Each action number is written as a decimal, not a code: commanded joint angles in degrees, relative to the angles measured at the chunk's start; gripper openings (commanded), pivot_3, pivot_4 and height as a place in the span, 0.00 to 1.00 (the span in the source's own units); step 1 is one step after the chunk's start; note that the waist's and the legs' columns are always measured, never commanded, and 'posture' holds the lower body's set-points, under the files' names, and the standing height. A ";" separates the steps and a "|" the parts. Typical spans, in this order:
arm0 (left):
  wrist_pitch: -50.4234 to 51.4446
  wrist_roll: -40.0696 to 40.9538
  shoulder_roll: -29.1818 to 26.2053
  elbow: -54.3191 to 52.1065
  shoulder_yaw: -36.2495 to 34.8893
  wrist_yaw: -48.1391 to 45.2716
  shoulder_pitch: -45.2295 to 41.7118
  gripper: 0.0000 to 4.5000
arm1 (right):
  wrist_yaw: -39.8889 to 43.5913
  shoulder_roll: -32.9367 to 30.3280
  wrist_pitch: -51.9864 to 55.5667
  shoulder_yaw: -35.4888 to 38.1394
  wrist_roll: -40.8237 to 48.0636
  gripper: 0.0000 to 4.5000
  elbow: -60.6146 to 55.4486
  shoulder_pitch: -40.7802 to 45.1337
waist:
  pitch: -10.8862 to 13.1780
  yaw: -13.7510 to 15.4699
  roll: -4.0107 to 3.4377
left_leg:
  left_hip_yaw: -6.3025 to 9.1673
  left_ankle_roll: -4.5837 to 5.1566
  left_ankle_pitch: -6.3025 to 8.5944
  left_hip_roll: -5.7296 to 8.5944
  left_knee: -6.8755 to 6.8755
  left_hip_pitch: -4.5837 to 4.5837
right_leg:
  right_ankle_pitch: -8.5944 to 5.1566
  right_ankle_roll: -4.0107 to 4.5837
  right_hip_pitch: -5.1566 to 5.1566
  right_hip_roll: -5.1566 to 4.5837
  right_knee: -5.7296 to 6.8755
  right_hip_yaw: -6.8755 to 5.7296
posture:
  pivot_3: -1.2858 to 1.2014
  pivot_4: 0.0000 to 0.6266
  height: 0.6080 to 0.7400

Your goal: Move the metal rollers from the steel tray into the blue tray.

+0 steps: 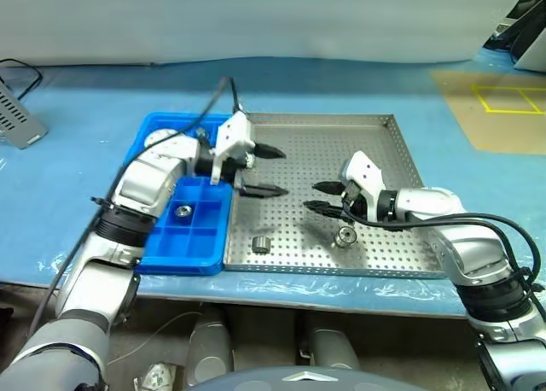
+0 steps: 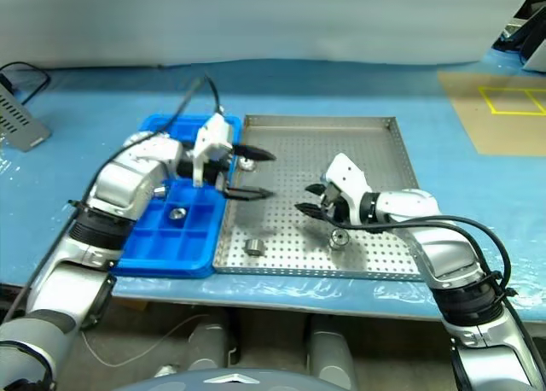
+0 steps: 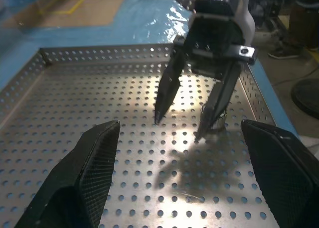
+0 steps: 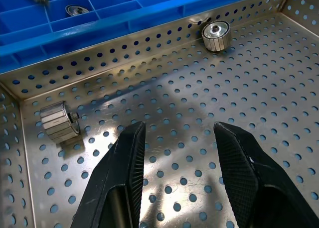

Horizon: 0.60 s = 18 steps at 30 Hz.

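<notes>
The steel tray is dull grey, dotted all over with rows of small round holes. Beside it, the blue tray is a bright, saturated blue, gridded into square pockets. The metal rollers gleam silver, with ribbed sides and dark centres. Both hands, the left hand and the right hand, have black fingers with a fine woven texture on white housings. The bench is covered in pale blue sheeting; at its far right corner lies a tan panel marked with yellow lines.
</notes>
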<state>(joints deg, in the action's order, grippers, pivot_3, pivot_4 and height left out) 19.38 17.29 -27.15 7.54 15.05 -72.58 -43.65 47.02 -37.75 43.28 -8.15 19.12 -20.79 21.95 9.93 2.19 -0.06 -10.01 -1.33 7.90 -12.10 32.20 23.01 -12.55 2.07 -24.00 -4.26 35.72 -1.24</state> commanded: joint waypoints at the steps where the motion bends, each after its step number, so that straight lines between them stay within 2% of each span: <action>1: -2.86 -4.13 -1.17 -0.41 2.56 0.05 1.09 0.91 | -1.86 -0.10 3.23 0.47 0.87 0.49 -4.14 0.22 | 0.00 -0.07 -0.01 | 0.00 0.00 0.00 -0.01 -0.01 0.01 | 0.00 0.00 0.00 0.01 -0.01 -0.01 | 0.39 0.24 1.00; 7: -5.15 -6.50 -2.74 0.08 4.48 -2.76 2.71 0.91 | -5.95 -0.38 11.06 2.54 3.41 0.49 -13.33 -2.46 | 0.00 -0.17 -0.01 | -0.02 -0.02 -0.01 0.01 -0.06 0.02 | 0.00 -0.01 -0.02 0.01 -0.09 0.01 | 0.38 0.24 1.00; 10: -6.50 -4.94 -4.64 -1.01 4.22 -7.18 4.14 0.91 | -8.03 -0.16 13.91 3.40 4.55 0.49 -16.27 -3.53 | 0.00 -0.26 -0.01 | -0.02 -0.01 0.00 0.02 -0.04 0.00 | 0.00 -0.01 -0.01 0.01 -0.07 0.03 | 0.37 0.24 1.00; 13: -11.54 -5.61 -7.03 0.29 4.53 -11.16 5.90 0.91 | -8.98 -0.67 15.13 3.99 5.19 0.49 -17.00 -4.18 | -0.01 -0.82 -0.02 | -0.03 -0.02 0.00 0.02 -0.05 -0.10 | 0.00 -0.02 0.02 0.01 -0.04 0.08 | 0.37 0.24 1.00; 18: -12.63 -6.75 -7.42 0.84 5.34 -12.66 7.25 0.91 | -8.06 -2.63 13.90 6.03 6.09 0.49 -17.09 -7.39 | -0.01 -0.87 -0.02 | -0.03 -0.01 0.00 0.05 -0.05 -0.07 | 0.00 -0.02 0.02 -0.02 -0.06 0.08 | 0.36 0.24 1.00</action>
<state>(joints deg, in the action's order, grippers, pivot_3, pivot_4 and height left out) 7.92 10.86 -34.25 8.92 19.95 -84.65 -36.69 38.61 -39.35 58.03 -4.47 24.24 -35.71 15.33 9.92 1.33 -0.08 -10.05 -1.34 7.91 -12.03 32.14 22.95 -12.55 2.05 -23.98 -4.28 35.64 -1.15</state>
